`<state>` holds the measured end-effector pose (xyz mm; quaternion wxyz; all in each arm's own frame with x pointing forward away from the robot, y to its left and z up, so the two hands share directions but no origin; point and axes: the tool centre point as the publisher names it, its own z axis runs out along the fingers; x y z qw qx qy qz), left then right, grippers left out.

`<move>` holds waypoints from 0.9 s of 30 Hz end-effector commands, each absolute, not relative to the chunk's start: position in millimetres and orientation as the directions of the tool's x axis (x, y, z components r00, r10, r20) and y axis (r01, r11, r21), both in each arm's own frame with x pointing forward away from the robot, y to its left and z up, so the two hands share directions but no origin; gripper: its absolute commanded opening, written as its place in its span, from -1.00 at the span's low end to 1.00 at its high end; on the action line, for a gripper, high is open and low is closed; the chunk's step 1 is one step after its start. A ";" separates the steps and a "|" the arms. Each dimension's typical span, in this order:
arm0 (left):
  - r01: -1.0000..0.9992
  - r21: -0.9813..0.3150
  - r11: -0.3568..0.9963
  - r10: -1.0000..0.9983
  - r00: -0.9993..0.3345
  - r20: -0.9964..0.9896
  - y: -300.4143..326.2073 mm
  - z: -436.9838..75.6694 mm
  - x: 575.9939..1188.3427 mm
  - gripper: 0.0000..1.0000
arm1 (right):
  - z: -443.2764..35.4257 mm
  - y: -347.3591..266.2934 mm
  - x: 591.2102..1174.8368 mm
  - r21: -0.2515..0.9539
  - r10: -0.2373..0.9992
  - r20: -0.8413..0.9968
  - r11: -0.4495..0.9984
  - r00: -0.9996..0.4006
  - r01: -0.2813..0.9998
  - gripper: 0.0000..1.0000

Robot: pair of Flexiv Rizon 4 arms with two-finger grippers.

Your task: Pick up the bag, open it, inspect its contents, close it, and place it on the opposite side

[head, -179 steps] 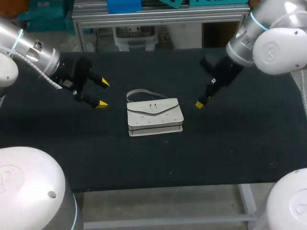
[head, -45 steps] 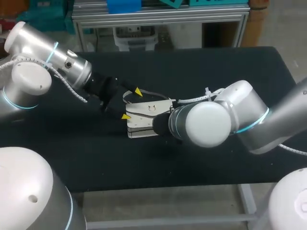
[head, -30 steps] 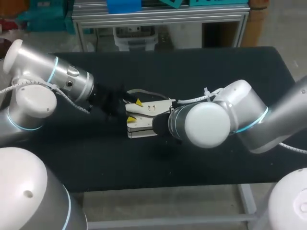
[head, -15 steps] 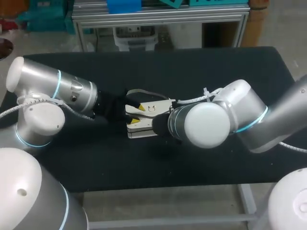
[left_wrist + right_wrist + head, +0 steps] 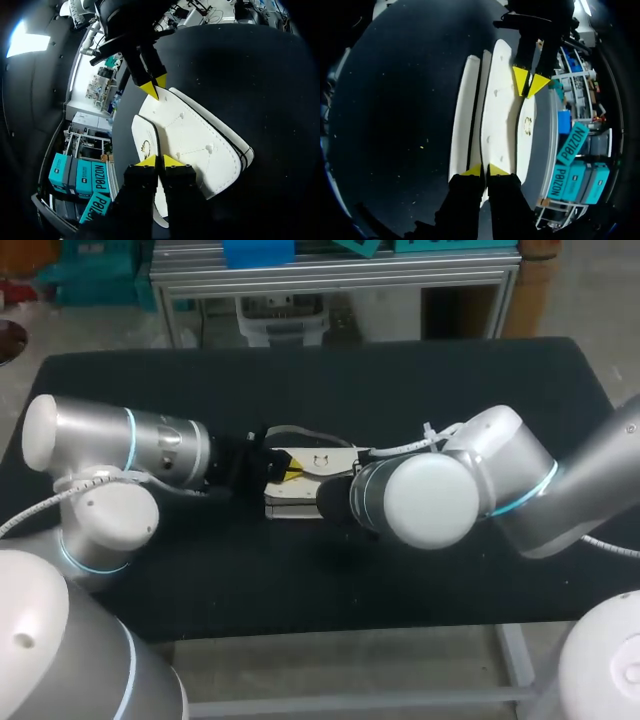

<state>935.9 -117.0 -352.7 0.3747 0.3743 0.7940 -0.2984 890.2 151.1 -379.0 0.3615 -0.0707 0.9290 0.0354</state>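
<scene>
The white bag (image 5: 325, 462) lies flat at the middle of the black table (image 5: 420, 390), with its clasp flap facing up. My left gripper (image 5: 291, 472) comes in from the left, and in its wrist view my left gripper (image 5: 161, 161) is shut on the flap's edge beside the clasp. The bag (image 5: 200, 145) stretches ahead of it to my right gripper (image 5: 155, 87) at the far end. In the right wrist view my right gripper (image 5: 484, 171) is shut on the bag's (image 5: 500, 120) end edge, facing my left gripper (image 5: 529, 85). In the head view my right arm (image 5: 430, 500) hides its own gripper.
The bag's grey strap (image 5: 300, 430) loops out on the table just behind it. My right arm's wrist hangs over the bag's right half.
My left gripper has slid right from beside the bag onto its flap, and its fingers have closed together. The right arm has come down to the bag and closed its gripper on it, and the bag has stayed where it was.
</scene>
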 end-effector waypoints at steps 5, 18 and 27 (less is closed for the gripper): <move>0.763 -0.292 0.576 0.292 -0.526 -0.799 -114.7 -335.2 942.1 -1.00 | -383.7 148.8 886.9 0.022 -0.085 -0.784 0.986 -0.615 -0.165 -1.00; 0.545 -0.596 0.590 0.195 -0.812 -0.549 -101.8 -307.4 950.2 -1.00 | -383.7 148.8 886.9 0.022 -0.085 -0.784 0.986 -0.615 -0.165 -1.00; 0.428 -0.677 0.599 0.178 -0.895 -0.409 -97.1 -310.0 951.7 -1.00 | -383.7 148.8 886.9 0.022 -0.085 -0.784 0.986 -0.615 -0.165 -1.00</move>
